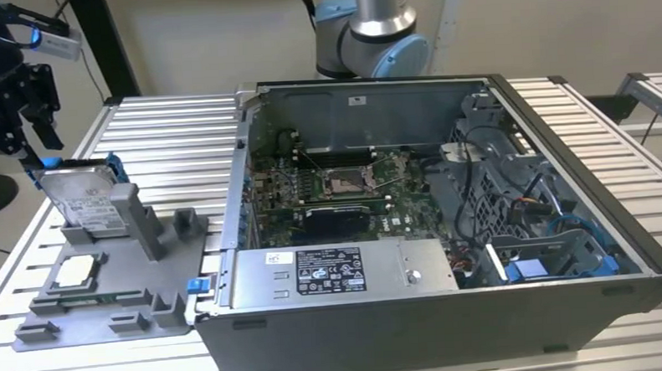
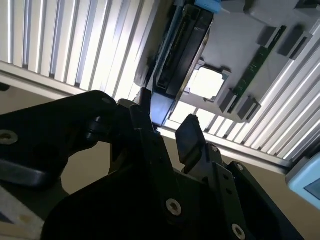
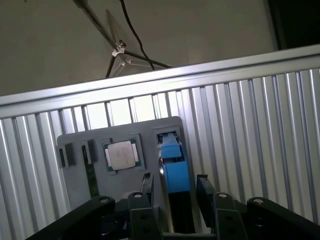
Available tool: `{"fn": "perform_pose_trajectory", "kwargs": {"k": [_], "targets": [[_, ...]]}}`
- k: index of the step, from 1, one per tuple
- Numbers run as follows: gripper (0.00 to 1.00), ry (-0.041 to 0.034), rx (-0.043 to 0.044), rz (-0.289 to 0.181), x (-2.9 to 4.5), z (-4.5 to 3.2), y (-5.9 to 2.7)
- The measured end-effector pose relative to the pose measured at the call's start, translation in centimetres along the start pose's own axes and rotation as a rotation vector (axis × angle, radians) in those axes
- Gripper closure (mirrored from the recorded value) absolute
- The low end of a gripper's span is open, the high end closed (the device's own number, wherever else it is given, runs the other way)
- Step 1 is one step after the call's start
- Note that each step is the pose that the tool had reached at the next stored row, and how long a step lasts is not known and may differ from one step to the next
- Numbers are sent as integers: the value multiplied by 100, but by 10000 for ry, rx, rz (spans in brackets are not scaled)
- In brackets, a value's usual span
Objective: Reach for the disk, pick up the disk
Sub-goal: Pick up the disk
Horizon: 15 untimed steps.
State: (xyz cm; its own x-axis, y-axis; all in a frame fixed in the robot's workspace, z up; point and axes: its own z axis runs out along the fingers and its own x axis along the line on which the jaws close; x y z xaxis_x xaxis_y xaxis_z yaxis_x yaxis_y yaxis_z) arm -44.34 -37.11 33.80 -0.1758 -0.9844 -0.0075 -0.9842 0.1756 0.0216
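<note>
Disk (image 1: pixel 86 200): one item, silver-grey with a white label and blue frame. I see it standing on edge in a slot of the grey fixture (image 1: pixel 102 309), at the exterior view's left.

Gripper (image 1: pixel 37 141): black, hanging just above the disk's upper edge. Its jaws are released, and in the first wrist view one finger sits on either side of the blue frame.

Processor chip (image 1: pixel 76 270): lying flat in the fixture, beside the disk.

Surface: slatted aluminium table (image 1: pixel 172 134), which also carries an open computer case (image 1: pixel 427 332).

Room: plain beige wall (image 1: pixel 213 40); a tripod (image 3: pixel 122 52) stands on the floor beyond the table edge.
</note>
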Motion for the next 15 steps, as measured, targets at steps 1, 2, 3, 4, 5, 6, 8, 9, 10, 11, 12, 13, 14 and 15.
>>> {"fn": "perform_pose_trajectory", "kwargs": {"k": [1, 2, 3, 4, 5, 6, 8, 9, 10, 11, 12, 13, 14, 15], "targets": [[0, 18, 3, -18, 0, 19, -1], [0, 33, 6, -41, -1, 37, -3], [0, 49, 8, -66, -1, 55, -5], [0, 63, 11, -95, -1, 74, -7], [0, 71, 11, -122, -1, 91, -8], [0, 79, 12, -152, -1, 110, -10], [0, 95, 15, -207, -1, 147, -14], [0, 102, 17, -230, -1, 165, -15], [0, 109, 17, -252, -1, 182, -16], [0, 115, 19, -273, -1, 201, -16], [0, 121, 19, -296, -1, 219, -17], [0, 124, 20, -318, -1, 236, -17], [0, 128, 20, -339, -1, 256, -18], [0, 130, 20, -357, -1, 273, -18]]}}
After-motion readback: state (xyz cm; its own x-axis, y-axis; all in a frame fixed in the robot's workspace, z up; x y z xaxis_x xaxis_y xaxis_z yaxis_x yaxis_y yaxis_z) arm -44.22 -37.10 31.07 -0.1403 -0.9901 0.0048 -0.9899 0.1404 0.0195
